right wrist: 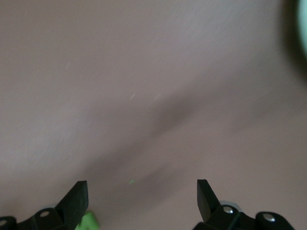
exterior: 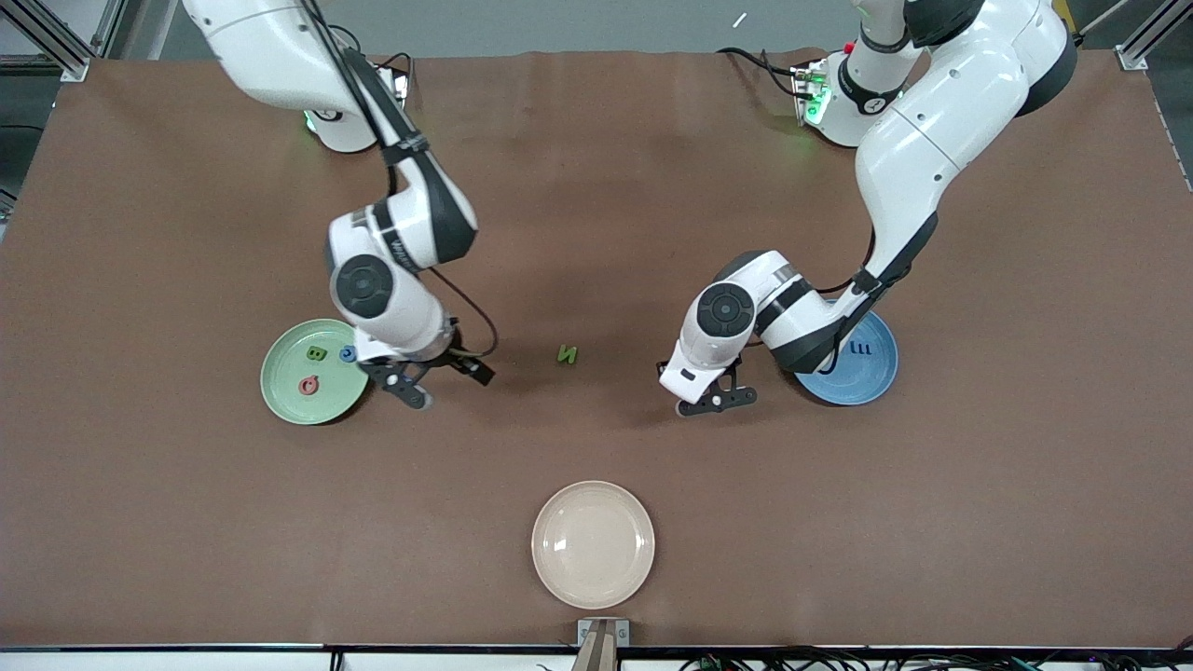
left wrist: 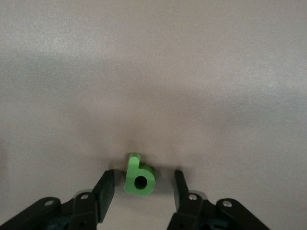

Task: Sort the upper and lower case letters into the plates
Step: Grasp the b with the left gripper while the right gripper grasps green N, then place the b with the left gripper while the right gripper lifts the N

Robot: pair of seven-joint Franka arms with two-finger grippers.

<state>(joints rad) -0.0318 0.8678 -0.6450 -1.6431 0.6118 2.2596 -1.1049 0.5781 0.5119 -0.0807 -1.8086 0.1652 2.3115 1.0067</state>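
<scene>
Left pincer [left wrist: 140,184] straddles the green b [left wrist: 139,176], gaps both sides, not gripping. Right pincer [exterior: 438,377] wide, beside the mint plate [exterior: 284,387] rim. Matte brown tabletop [exterior: 596,233].

A broad worktop [exterior: 596,186] covered in a matte brown sheet fills nearly the whole front view, its surface faintly wrinkled along the edge where the bases stand. Soft overhead light falls evenly on it and casts blurred shadows. Past that edge lies a grey floor [exterior: 559,23] with a small white scrap [exterior: 739,20] on it. Silver aluminium frame posts [exterior: 56,42] stand at both corners there. Along the edge closest to the front camera runs a white strip with a dark line [exterior: 186,648], a small metal bracket [exterior: 602,634] at its middle, and a tangle of black cables [exterior: 885,664] toward the left arm's end.
</scene>
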